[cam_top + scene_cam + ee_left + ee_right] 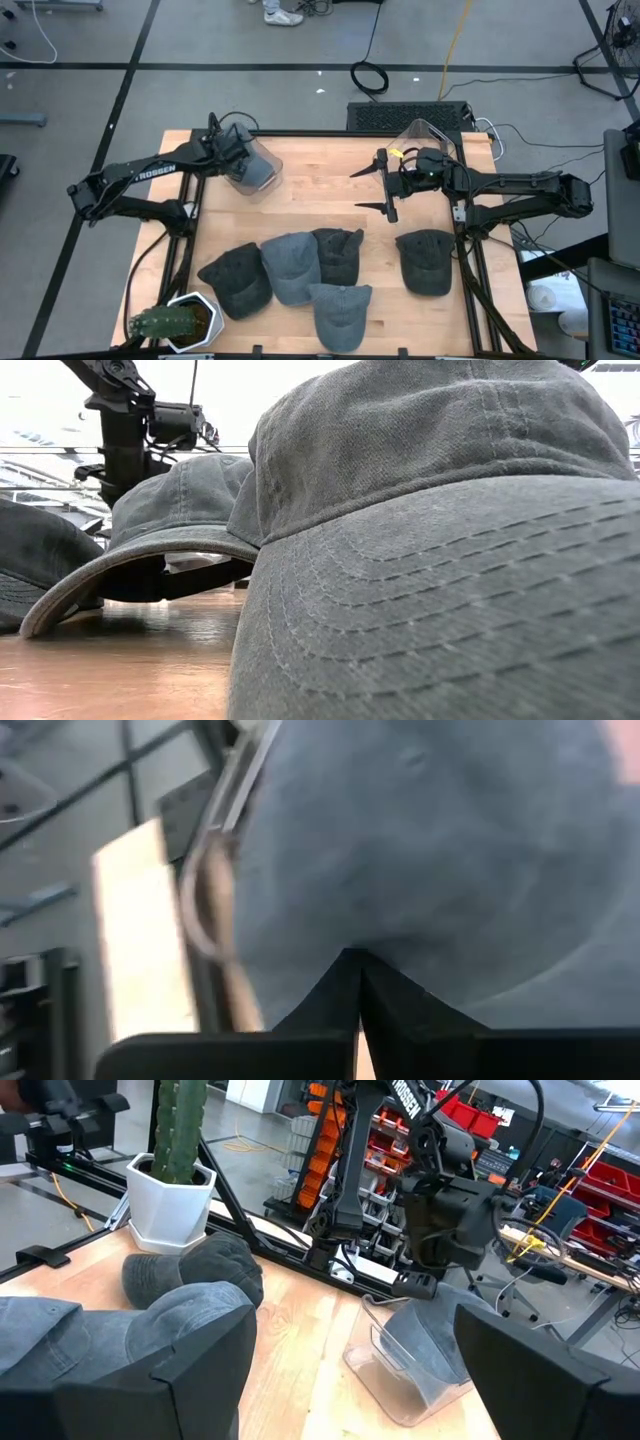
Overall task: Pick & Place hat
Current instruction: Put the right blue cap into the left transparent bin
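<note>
Starting at the left edge of the pale wooden worktop (300, 215), a green cactus in a white hexagonal pot (180, 322) stands at the near left corner. Farther back on that side, the left claw (238, 160) hangs over a clear plastic bin (255, 168) with a grey cap (256, 174) inside it; in the left wrist view its two dark fingers (345, 995) are pressed together, tips meeting, against the grey cloth (430, 850) that fills the picture. Whether any fabric is caught between them cannot be told. Nearer the front edge lies a cluster of four caps: a dark charcoal cap (236, 278) at the left, a lighter blue-grey denim cap (292, 265) overlapping it, a dark cap (338, 252) just behind to the right, and a grey cap with its brim toward the front edge (340, 313) touching the group. The low view looks across that brim (440, 610). Right of centre, the right claw (384, 186) hovers above bare wood with its fingers spread wide, well apart from every cap. Behind it a second clear plastic bin (424, 137) sits at the worktop's far edge. A fifth dark grey cap (425, 260) lies alone toward the right side.
</note>
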`<action>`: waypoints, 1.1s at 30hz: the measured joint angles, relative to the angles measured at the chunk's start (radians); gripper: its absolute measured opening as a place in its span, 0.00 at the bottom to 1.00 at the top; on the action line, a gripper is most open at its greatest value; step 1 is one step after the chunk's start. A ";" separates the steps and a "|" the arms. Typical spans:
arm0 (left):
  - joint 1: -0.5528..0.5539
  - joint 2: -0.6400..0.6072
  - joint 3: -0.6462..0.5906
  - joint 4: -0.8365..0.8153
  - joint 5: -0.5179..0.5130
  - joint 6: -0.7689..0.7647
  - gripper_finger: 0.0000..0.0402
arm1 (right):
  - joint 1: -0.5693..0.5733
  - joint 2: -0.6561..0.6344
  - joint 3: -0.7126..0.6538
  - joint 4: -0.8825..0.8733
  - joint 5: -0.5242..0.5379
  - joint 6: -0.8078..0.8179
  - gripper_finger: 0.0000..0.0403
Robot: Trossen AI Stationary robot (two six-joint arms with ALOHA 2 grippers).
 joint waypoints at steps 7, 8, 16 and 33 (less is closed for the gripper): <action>0.051 0.000 -0.048 0.147 0.110 0.068 0.02 | 0.000 0.000 0.000 0.000 0.000 0.004 0.82; 0.057 0.000 -0.064 0.171 0.111 0.076 0.02 | 0.000 0.000 0.000 0.000 0.000 0.004 0.82; 0.097 -0.001 -0.135 0.250 0.209 0.133 0.01 | 0.000 0.000 0.000 0.000 0.000 0.012 0.82; -0.033 0.067 0.020 0.204 0.316 0.148 0.01 | 0.000 0.000 0.000 0.000 0.001 0.013 0.82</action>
